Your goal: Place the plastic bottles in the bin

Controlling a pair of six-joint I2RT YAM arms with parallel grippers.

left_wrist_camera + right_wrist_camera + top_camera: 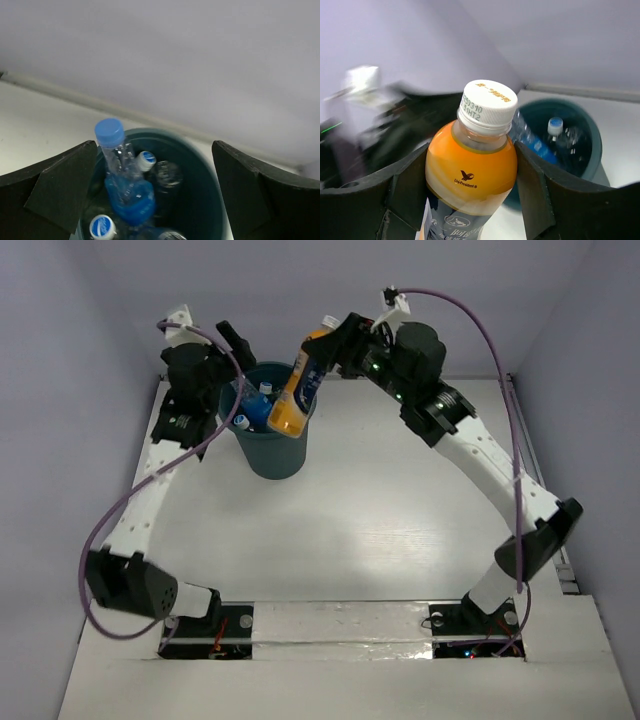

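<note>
Orange bottle (472,170), white-capped, sat clamped between the jaws of the right gripper (470,195), tilted over the rim of the dark teal bin (270,455). Just above the bin hung the left gripper (155,197), jaws wide apart and empty, with clear blue-capped bottles (122,170) standing inside below it.

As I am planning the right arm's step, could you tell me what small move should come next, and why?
Probably shift the orange bottle slightly left, over the mouth of the bin, before releasing: the right gripper holds it tilted above the rim's right edge, and other bottles already lie inside.
</note>
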